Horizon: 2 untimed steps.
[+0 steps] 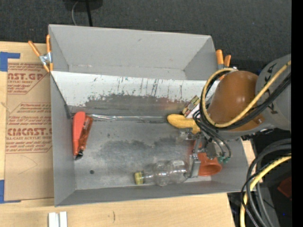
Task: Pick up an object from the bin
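Observation:
My gripper (195, 161) is low in the bin's front right corner, under the arm's wrist. Right beside it lies an orange-red cup-like thing (209, 166), touching or nearly touching the gripper; whether it is gripped I cannot tell. A clear plastic bottle (163, 175) with a yellowish cap lies on its side along the front wall, its base end next to the gripper. A yellow banana-shaped thing (181, 121) lies just behind the gripper, partly hidden by the wrist.
A red-orange hand tool (80, 132) lies lengthwise at the bin's left side, far from the gripper. The arm with its cables covers the bin's right wall. The floor's middle is bare metal.

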### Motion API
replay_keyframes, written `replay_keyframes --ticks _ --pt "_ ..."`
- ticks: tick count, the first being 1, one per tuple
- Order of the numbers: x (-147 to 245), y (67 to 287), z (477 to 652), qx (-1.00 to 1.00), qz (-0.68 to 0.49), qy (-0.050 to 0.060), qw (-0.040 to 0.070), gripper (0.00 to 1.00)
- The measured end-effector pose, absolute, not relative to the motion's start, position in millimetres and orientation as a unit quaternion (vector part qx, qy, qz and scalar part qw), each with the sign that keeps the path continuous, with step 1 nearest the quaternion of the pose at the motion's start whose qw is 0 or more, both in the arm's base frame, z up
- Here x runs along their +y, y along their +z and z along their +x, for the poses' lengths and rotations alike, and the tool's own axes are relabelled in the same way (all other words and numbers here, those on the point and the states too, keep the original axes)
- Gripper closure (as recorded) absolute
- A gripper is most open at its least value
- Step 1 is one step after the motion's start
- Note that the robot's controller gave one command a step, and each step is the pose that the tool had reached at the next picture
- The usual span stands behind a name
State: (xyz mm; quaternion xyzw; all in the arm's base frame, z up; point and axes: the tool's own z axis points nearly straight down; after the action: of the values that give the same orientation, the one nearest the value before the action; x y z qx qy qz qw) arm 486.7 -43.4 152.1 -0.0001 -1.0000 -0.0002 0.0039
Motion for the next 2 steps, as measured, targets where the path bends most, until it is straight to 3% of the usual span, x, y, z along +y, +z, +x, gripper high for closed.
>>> replay_keyframes --ticks 1,2 --pt "-43.4 156.4 488.5 -1.0 0.0 0.0 0.0 0.0" --pt "-41.2 107.4 486.5 -1.0 -0.008 0.0 -0.001 0.0"
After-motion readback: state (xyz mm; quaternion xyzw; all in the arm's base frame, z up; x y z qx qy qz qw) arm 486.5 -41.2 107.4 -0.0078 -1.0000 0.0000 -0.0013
